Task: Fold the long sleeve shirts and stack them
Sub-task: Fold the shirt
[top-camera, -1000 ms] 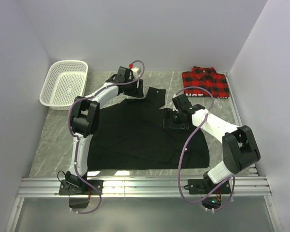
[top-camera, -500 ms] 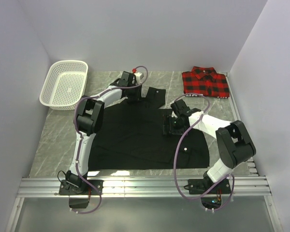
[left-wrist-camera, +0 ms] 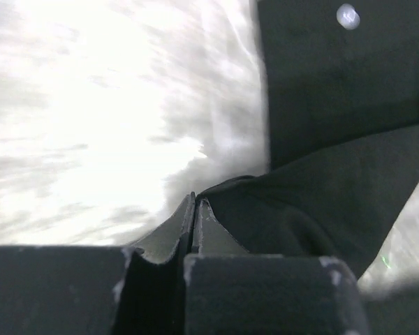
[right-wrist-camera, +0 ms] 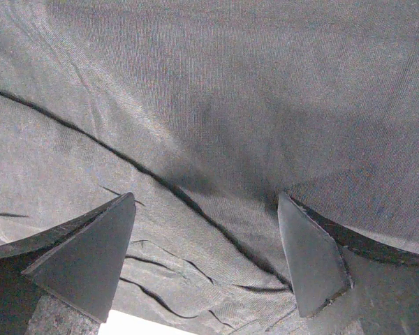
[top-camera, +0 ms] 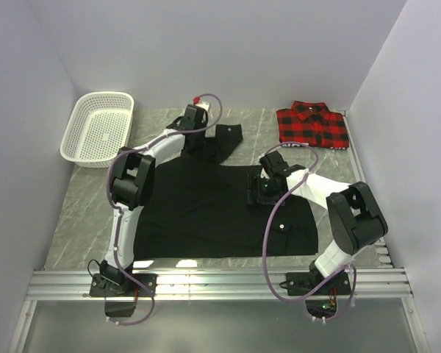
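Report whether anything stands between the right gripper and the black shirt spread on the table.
Nothing visible does. The right gripper is open directly over the plain black button-up shirt; only its creased cloth shows between the jaws.

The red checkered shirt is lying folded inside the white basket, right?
Not quite. The red checkered shirt is lying folded on the table, at its far right, not inside the white basket. The top external view shows it.
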